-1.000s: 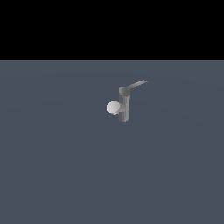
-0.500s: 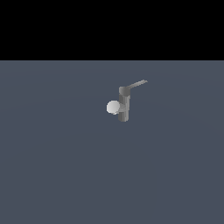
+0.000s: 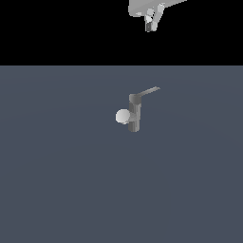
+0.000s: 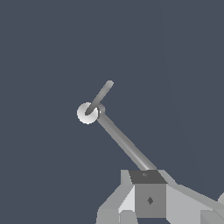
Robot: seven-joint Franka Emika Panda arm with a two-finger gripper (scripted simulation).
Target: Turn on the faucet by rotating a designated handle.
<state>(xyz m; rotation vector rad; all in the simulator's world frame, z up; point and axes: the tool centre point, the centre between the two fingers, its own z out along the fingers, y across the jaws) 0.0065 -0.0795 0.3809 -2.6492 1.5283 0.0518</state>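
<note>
The faucet [image 3: 135, 114] is a dark grey upright post on the grey floor, with a pale ball [image 3: 123, 116] on the side toward the exterior view's left. The thin handle [image 3: 148, 91] slants up from the post's top toward the exterior view's right. My gripper [image 3: 150, 26] hangs high above the faucet, far from the handle, with its fingers together and nothing held. In the wrist view the ball [image 4: 86, 113] sits where a short bar and a long grey bar [image 4: 124, 142] meet. The long bar runs toward my gripper [image 4: 148, 192]. I cannot tell which bar is the handle.
Flat dark grey floor [image 3: 57, 180] lies all around the faucet. A black background fills the top of the exterior view, behind the gripper.
My gripper has come into view at the top of the exterior view; it was out of the picture before. The faucet and its handle have not moved.
</note>
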